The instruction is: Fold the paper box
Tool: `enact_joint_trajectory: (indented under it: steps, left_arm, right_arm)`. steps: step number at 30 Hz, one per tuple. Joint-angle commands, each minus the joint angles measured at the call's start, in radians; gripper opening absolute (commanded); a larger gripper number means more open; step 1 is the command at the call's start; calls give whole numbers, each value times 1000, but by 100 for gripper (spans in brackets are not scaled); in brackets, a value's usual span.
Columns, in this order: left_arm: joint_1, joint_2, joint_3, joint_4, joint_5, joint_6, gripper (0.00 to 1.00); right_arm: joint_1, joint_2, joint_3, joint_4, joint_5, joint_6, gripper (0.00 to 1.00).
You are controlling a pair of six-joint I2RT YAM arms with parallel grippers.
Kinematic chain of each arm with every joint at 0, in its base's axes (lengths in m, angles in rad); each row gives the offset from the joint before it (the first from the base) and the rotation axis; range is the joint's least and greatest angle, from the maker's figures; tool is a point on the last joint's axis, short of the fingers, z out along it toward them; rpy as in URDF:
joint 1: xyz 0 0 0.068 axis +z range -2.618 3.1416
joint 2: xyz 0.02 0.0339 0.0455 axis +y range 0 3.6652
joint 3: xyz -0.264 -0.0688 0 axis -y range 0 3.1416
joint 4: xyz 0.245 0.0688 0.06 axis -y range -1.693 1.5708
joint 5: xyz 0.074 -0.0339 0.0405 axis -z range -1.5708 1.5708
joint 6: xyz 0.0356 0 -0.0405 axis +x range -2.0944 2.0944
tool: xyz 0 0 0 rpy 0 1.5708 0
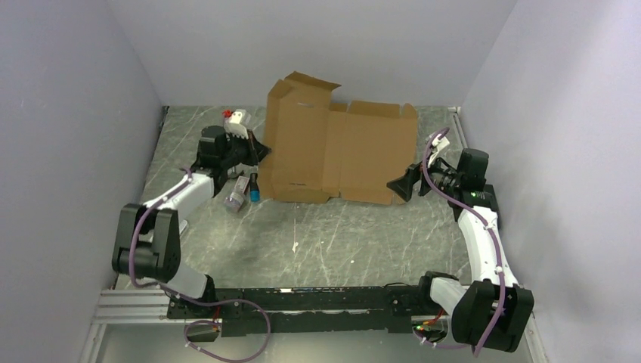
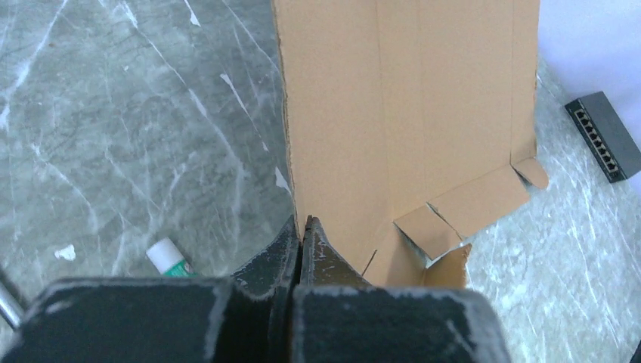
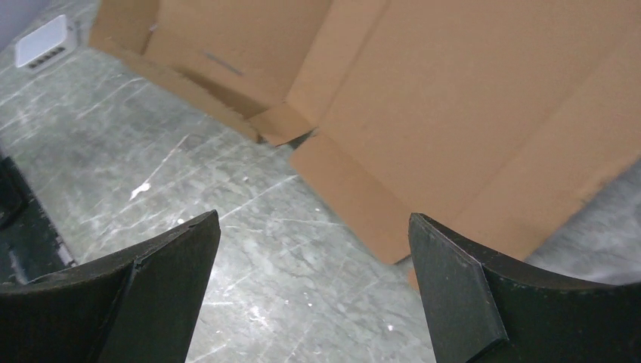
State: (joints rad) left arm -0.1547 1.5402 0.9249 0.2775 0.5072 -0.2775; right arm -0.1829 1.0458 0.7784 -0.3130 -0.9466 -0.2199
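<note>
**Left gripper** (image 2: 303,224): jaws pressed fully together. The left-hand edge of the paper box (image 2: 408,113) runs straight down into the seam between the 2 fingers. I read this as a pinch on 1 thickness of board, with nothing else in the jaws. From this tool the sheet spreads ahead and to its right. Bare table (image 2: 113,113) lies to its left, and a small white tube (image 2: 168,255) sits just beside the left finger, apart from it.

*Judgement:* an edge grip makes sense because a flat sheet offers no other purchase. Holding the outer edge also gives leverage to swing that panel up about its crease.

**Right gripper** (image 3: 311,219): jaws spread wide, holding nothing. The box's near edge lies just ahead of the tool, mostly toward its right finger (image 3: 453,287). No board is between the jaws.

*Judgement:* it stands open at that corner so it can brace the sheet, or take the opposite side, while the left arm lifts.

**Box state:**
- It is held up off the table by its left edge, between the 2 tools, inner face up, with 2 main panels side by side.
- The far flap (image 1: 310,82) on the panel nearer the left gripper stands raised.
- Small tabs (image 2: 427,231) ahead and right of the left fingertips are partly bent.
- Folding looks barely begun.

**Risk:** the thin pinch may slip. The sheet may also slide toward the right gripper instead of hinging.
</note>
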Motion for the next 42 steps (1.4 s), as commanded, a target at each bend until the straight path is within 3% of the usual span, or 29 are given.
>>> enact_joint_trajectory:
  steps: [1,6,11,22,30,42]
  left_arm:
    - [-12,-147,-131,142,-29,50,0]
    - [-29,-263,-270,217,-43,47,0]
    - [-63,-337,-341,223,-63,73,0]
    - [-116,-475,-429,214,-131,115,0]
    - [-127,-502,-453,231,-131,113,0]
    - [-129,-508,-458,253,-114,89,0]
  right_arm:
    - [-43,3,48,45,88,16,100]
    - [-97,38,74,50,153,22,99]
    - [-136,125,129,69,119,43,99]
    - [-189,385,210,235,31,85,99]
    - [-210,489,191,325,-28,95,99]
    - [-152,645,206,471,-189,118,84]
